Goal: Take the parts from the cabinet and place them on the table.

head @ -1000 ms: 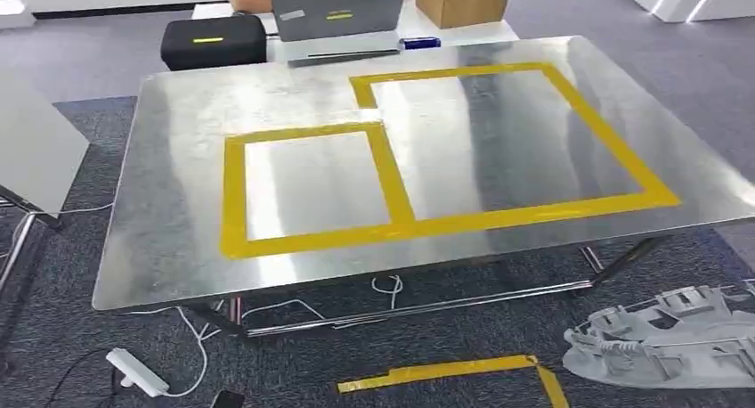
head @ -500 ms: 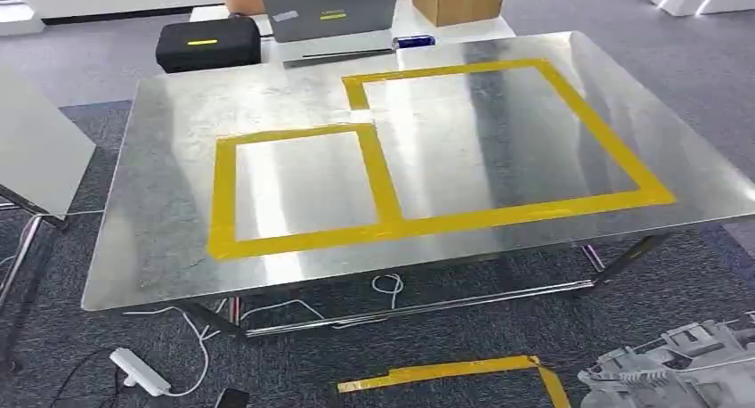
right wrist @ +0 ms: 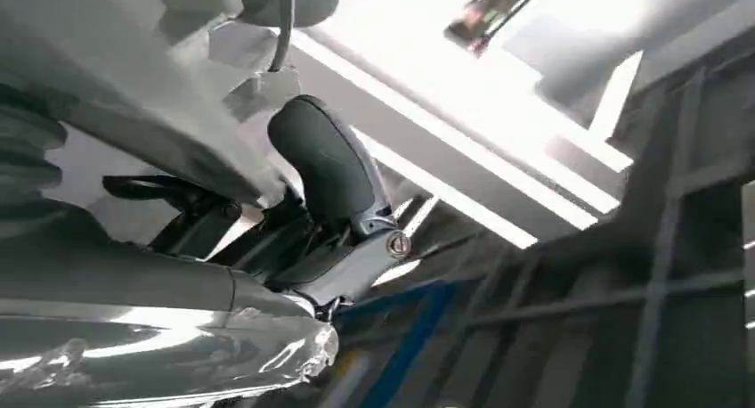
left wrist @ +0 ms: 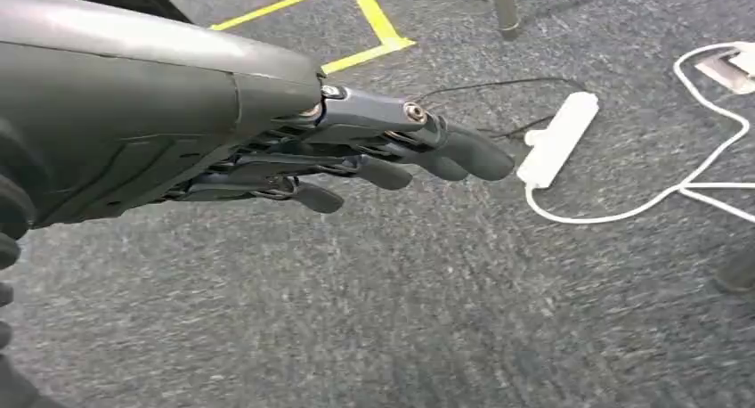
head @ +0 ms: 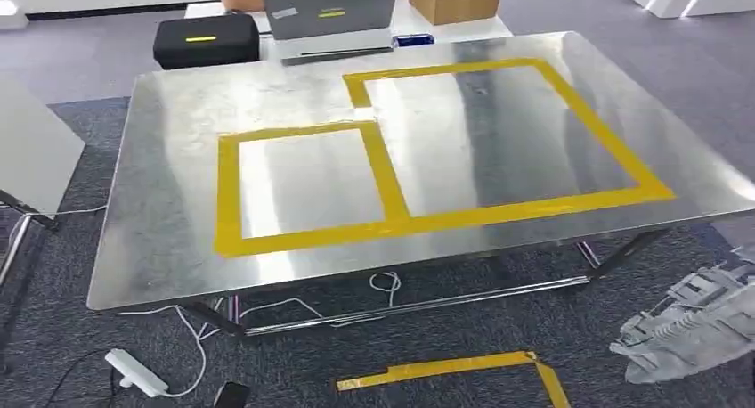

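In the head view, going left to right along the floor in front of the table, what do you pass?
White power strip → small black object → yellow floor tape → grey part, at the right edge.

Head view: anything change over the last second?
The grey ribbed part at the lower right dipped toward the frame's bottom edge, then came back up tilted, further right. The right hand grips it in the right wrist view. The whole picture also shifted slightly, so the camera moved. The steel table and its yellow tape squares stayed put, with no part on them. The left hand hangs open over the carpet.
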`<action>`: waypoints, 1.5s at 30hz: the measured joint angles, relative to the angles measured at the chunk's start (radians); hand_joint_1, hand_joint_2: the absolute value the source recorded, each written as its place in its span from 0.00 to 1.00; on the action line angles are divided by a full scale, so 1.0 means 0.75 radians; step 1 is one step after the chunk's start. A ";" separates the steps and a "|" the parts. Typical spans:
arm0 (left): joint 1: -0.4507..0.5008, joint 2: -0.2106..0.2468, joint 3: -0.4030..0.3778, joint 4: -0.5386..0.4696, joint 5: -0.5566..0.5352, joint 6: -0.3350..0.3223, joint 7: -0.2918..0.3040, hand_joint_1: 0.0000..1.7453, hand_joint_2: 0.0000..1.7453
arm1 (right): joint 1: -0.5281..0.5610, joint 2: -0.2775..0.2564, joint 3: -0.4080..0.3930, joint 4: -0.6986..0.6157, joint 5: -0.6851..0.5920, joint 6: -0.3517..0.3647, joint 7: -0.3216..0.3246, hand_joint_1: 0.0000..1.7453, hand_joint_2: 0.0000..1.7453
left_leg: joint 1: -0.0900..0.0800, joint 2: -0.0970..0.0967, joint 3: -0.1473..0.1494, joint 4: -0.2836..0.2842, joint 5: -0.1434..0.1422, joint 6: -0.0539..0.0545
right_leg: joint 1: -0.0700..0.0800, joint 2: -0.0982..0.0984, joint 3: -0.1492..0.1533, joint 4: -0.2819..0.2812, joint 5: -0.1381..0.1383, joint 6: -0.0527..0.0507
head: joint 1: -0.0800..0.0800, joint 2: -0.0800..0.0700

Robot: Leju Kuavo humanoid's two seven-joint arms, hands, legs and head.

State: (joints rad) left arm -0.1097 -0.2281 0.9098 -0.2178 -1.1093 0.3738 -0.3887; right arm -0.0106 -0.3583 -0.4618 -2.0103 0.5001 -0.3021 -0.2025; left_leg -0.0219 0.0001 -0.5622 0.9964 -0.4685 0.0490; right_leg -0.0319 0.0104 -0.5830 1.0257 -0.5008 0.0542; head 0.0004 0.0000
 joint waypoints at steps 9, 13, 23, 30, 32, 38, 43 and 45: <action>-0.004 -0.007 -0.007 0.000 -0.010 -0.014 0.016 0.00 1.00 | -0.515 -0.253 0.393 0.235 -0.043 0.203 0.154 1.00 1.00 | 0.003 -0.004 -0.005 0.015 -0.003 -0.001 | -0.010 -0.011 -0.062 0.089 0.040 0.031 | 0.010 0.000; -0.010 -0.008 -0.011 0.000 -0.013 -0.019 0.021 0.00 1.00 | -0.711 -0.280 0.547 0.332 -0.062 0.246 0.198 1.00 1.00 | -0.006 -0.008 -0.036 0.040 -0.003 -0.023 | 0.000 -0.004 -0.025 0.015 0.021 0.004 | 0.005 0.000; -0.012 -0.013 -0.021 0.000 -0.017 -0.025 0.025 0.00 1.00 | -0.941 -0.287 0.753 0.473 -0.066 0.294 0.242 1.00 1.00 | 0.010 -0.007 -0.209 0.332 -0.062 -0.040 | 0.016 -0.011 -0.014 0.009 0.015 -0.036 | -0.005 0.000; -0.022 -0.009 -0.031 0.000 -0.029 -0.023 0.040 0.00 1.00 | -1.051 -0.283 0.835 0.536 -0.064 0.299 0.265 1.00 1.00 | -0.012 -0.005 -0.089 0.033 0.037 0.006 | 0.018 -0.014 -0.022 0.001 0.017 -0.006 | -0.005 0.000; -0.024 -0.011 -0.040 -0.001 -0.037 -0.024 0.041 0.00 1.00 | -1.102 -0.276 0.873 0.575 -0.059 0.317 0.278 1.00 1.00 | 0.000 -0.006 -0.074 0.010 0.047 0.003 | 0.016 -0.014 -0.067 0.072 -0.032 -0.006 | -0.001 0.000; -0.032 -0.017 -0.055 0.000 -0.057 -0.040 0.054 0.00 1.00 | -1.251 -0.161 1.059 0.751 0.036 0.346 0.324 1.00 1.00 | 0.003 -0.003 -0.072 0.017 0.043 0.002 | 0.007 -0.016 -0.194 0.285 -0.048 0.012 | 0.000 0.000; -0.039 -0.019 -0.071 0.000 -0.061 -0.042 0.065 0.00 1.00 | -1.334 -0.080 1.156 0.836 0.058 0.349 0.337 1.00 1.00 | -0.004 -0.015 -0.092 0.051 0.033 -0.030 | 0.006 -0.012 -0.054 0.024 0.027 -0.004 | -0.002 0.000; -0.035 -0.018 -0.073 0.000 -0.068 -0.042 0.068 0.00 1.00 | -1.351 -0.052 1.187 0.872 0.073 0.353 0.343 1.00 1.00 | -0.002 -0.014 -0.094 0.052 0.033 -0.033 | 0.008 -0.009 -0.056 0.027 0.028 -0.014 | -0.002 0.000</action>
State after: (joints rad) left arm -0.1361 -0.2415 0.8553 -0.2178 -1.1604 0.3422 -0.3376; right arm -1.0240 -0.3971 0.4285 -1.3561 0.5547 -0.0370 0.0546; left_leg -0.0232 -0.0108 -0.6327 1.0354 -0.4439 0.0240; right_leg -0.0258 0.0038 -0.6250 1.0461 -0.4796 0.0437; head -0.0008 0.0000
